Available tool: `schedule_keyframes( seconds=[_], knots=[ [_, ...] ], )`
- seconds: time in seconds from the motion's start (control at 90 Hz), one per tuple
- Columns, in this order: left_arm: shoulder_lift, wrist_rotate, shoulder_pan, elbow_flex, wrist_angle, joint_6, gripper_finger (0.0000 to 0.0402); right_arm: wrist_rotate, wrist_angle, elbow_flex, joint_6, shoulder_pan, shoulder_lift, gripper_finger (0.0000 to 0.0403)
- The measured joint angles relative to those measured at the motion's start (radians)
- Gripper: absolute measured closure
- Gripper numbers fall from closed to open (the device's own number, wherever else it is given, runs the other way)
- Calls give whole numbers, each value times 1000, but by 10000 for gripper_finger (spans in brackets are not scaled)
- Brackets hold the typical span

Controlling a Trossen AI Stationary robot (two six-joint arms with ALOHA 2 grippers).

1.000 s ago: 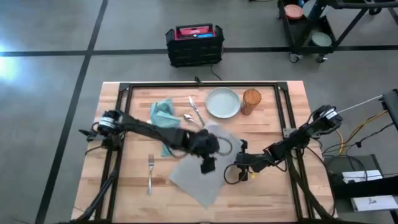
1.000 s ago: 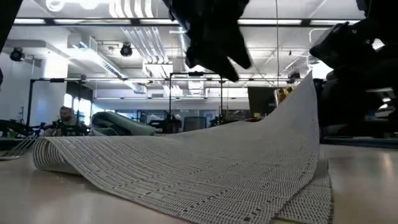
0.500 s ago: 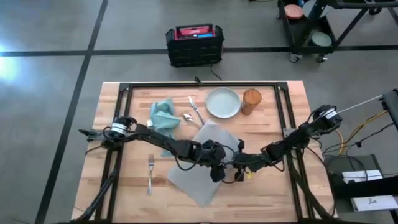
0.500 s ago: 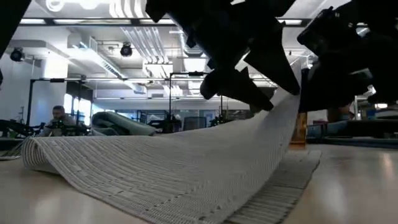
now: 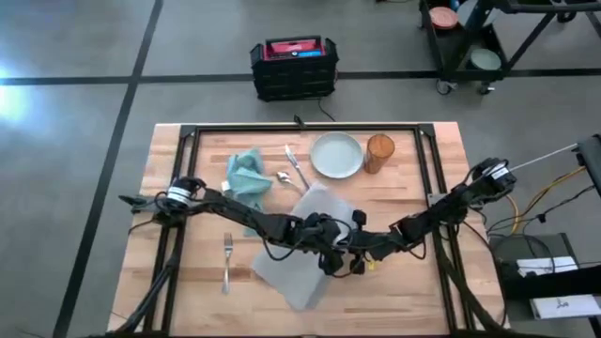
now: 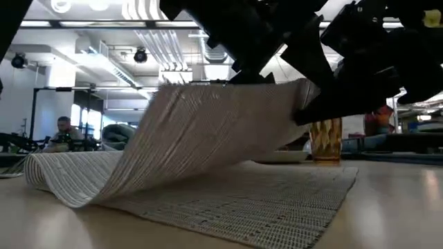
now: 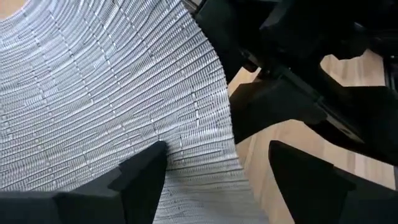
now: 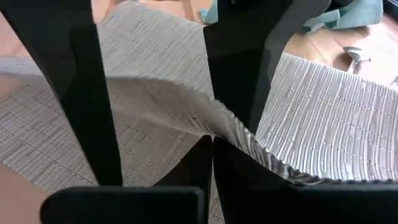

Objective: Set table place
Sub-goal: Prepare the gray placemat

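Observation:
The grey woven placemat (image 5: pixel 293 268) lies near the table's middle. Its right-hand edge is raised and curls over toward the left (image 6: pixel 208 131), while the rest lies flat on the wood. My right gripper (image 5: pixel 354 257) is shut on that raised edge. Close beside it, my left gripper (image 5: pixel 329 255) is open, its two fingers standing on either side of the same edge (image 7: pixel 227 143). At the far side are the pale plate (image 5: pixel 336 155), amber glass (image 5: pixel 379 152), teal napkin (image 5: pixel 247 176), and knife and spoon (image 5: pixel 293 171). The fork (image 5: pixel 227 261) lies near left. My right gripper pinches the placemat's raised edge (image 8: pixel 217 129) between its two shut fingers, coming in low from the table's right. The held edge is lifted well clear of the table (image 6: pixel 301 90) and arches back over the mat, whose left part stays on the table.
The black metal frame (image 5: pixel 300 131) rings the work area. A black crate (image 5: pixel 294 68) stands on the floor beyond the far edge. Bare wood lies right of the mat (image 5: pixel 404 291). A person shows far off in the room (image 6: pixel 66 131).
My right gripper has gone up and toward the table's left with the mat's edge, so the mat's right part has risen and curled over while its left part stayed down. My left gripper has come toward the near edge, close beside the right gripper at the raised edge.

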Motion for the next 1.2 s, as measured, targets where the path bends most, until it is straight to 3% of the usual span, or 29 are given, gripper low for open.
schedule_keyframes(
  seconds=[0.378,0.811,1.2],
  knots=[
    [2,-24,2,0,-56,3,201,-12,26,1,0,0,0,401],
    [-17,-26,3,-3,-148,41,392,-15,-29,3,-16,2,-2,401],
    [-119,-46,3,-2,-257,44,401,-48,-52,1,-16,2,-5,401]
  ],
)
